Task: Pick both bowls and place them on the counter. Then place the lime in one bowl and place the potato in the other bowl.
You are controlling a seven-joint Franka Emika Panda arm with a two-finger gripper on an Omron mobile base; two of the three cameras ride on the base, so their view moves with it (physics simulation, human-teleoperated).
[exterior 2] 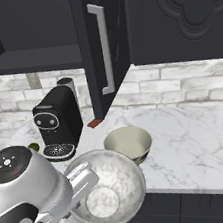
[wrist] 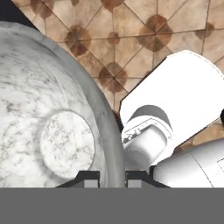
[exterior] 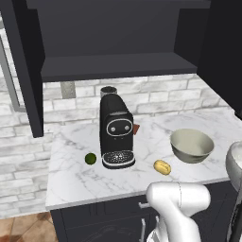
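Currently your end effector (wrist: 111,177) pinches the marbled bowl (exterior 2: 107,187) by its thin rim; rigid, smooth, likely slippery, so carry it level.

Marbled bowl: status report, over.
Tool shut on marbled bowl rim, held off the counter. Olive bowl already down. Lime, potato unbowled. Coffee machine between them.

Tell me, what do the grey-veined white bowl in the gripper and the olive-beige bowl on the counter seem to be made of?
The grey-veined white bowl looks like polished marble or marbled ceramic: grey veins run across its pale inside, with a soft sheen. The olive-beige bowl looks like glazed stoneware: a smooth, plain cream inside and a darker outside. Both are rendered, so the look leaves it open.
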